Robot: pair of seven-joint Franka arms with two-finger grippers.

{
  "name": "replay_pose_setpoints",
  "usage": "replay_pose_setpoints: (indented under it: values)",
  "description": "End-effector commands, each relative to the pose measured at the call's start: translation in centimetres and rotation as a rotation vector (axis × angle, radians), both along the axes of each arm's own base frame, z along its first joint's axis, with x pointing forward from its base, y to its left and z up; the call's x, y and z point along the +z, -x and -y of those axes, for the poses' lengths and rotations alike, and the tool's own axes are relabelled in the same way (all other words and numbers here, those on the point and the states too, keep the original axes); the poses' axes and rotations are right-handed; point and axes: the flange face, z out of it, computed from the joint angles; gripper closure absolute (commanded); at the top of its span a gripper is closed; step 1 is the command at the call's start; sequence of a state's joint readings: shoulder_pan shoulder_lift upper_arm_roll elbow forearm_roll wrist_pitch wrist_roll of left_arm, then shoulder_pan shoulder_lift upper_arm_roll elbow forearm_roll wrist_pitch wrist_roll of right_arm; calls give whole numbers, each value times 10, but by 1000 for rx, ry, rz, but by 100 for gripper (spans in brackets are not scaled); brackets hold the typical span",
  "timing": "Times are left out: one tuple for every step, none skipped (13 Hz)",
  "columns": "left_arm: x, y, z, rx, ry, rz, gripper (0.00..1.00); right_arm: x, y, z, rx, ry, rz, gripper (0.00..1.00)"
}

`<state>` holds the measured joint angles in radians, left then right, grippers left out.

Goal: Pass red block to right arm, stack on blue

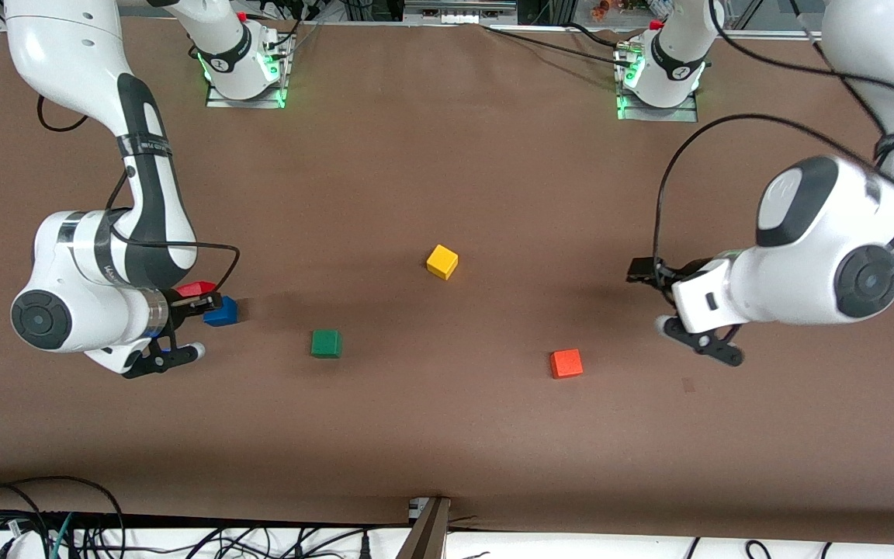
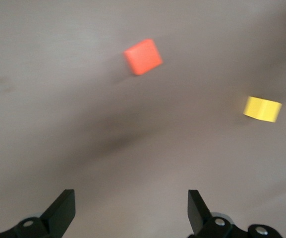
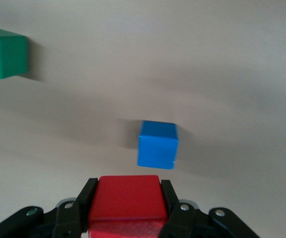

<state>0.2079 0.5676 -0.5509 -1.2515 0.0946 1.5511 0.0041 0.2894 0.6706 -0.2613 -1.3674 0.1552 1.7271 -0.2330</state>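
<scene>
Red block (image 3: 125, 199) sits pinched between my right gripper's (image 1: 197, 299) fingers, low at the left of the front view, hanging just beside and above the blue (image 1: 221, 312) so I can line it up before lowering. Handover looks done, so my left gripper (image 1: 668, 307), at the frame's right, is drawing away fast with jaws wide and empty, over bare table near the orange cube (image 1: 566, 362).

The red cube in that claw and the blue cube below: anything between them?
Nothing. In the right wrist view, only bare table separates the red block, clamped in the right gripper, from the blue cube.
</scene>
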Motion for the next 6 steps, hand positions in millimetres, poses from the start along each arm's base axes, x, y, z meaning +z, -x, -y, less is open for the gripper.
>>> replay_pose_setpoints:
  values:
    - [48, 27, -57, 119, -205, 85, 0, -6, 6, 7, -52, 62, 22, 73]
    - [65, 31, -78, 170, -247, 111, 0, -12, 6, 8, -73, 69, 33, 73]
    - [81, 40, -93, 210, -261, 129, 0, -18, 8, 5, -88, 77, 39, 73]
    - [87, 46, -99, 229, -253, 145, 0, -21, 10, 2, -103, 81, 47, 73]
    - [90, 58, -108, 247, -250, 194, 0, -23, 12, -1, -115, 92, 56, 73]
    - [88, 74, -119, 273, -247, 263, 0, -26, 15, -1, -112, 110, 64, 73]
